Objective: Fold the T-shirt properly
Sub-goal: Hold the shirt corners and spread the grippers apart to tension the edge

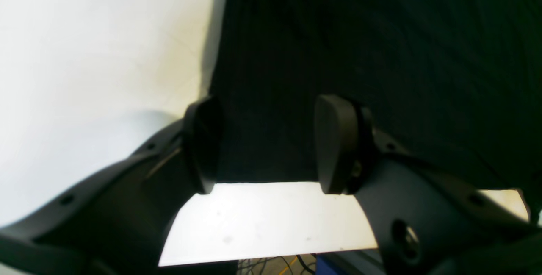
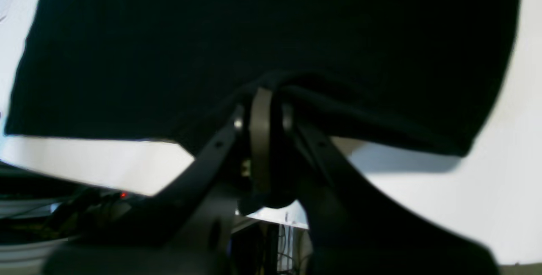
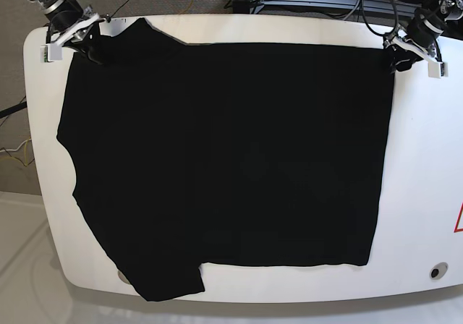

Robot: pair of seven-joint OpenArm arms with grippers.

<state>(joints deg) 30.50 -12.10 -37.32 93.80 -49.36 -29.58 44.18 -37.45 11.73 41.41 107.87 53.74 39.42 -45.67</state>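
Shirt (image 3: 231, 158) lies flat, black, spanning most of the table (image 3: 423, 194) | right gripper (image 2: 262, 109) pinched shut on a far corner hem (cloth bunches there) | left gripper (image 1: 271, 143) fingers apart over the other far corner, holding nothing | risk: if you lift now, one-sided pull skews the fold; watch it.

We've got the T-shirt (image 3: 231, 158) eating up most of the surface (image 3: 419, 194), so bare room is thin. Widest open strip runs down the 3 o'clock side, past the shirt's straight edge; a slimmer one at 9 o'clock. At 6 o'clock only a narrow band is left, and the sleeve nearly reaches the rim around 7. Both 12 o'clock corners are taken: right hand (image 3: 92, 48) at 10-11, left hand (image 3: 396, 62) at 1-2.
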